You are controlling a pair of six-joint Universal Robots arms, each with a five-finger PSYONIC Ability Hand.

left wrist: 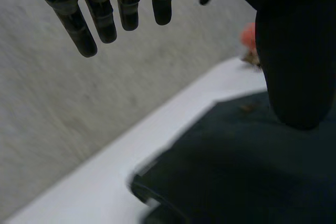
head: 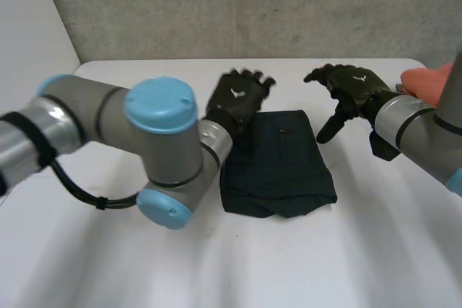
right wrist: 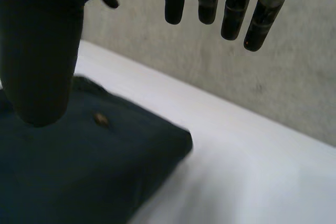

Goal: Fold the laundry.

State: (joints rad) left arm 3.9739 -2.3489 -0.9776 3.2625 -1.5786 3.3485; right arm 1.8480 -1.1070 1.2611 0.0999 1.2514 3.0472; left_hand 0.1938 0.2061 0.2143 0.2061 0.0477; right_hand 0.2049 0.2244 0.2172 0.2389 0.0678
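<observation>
Folded cloth: dark blue-green, lying flat in a rough rectangle at the middle of the white table. The near edge looks thicker and rounded, like stacked layers. There is a small brownish spot on the top face towards the far edge. It may be a button or a tag; I cannot make out which.

Left hand: at the cloth's far left corner, palm down. In its wrist view the fingers are straight and spread, with nothing between them. The thumb hangs over the cloth's top face. I cannot say whether its tip touches the fabric. Released, grasping nothing.

Right hand: at the far right corner of the cloth, raised off the table. Its wrist view shows the fingers held straight and apart against the wall, with its thumb pointing down above the fabric near the brownish spot. Also released — no cloth is caught in it.

The left arm crosses the near left of the table, its wrist over the cloth's left edge. The right arm enters from the right side.

An orange-pink object sits at the far right of the table, just behind the right arm. A grey wall rises behind the table.
</observation>
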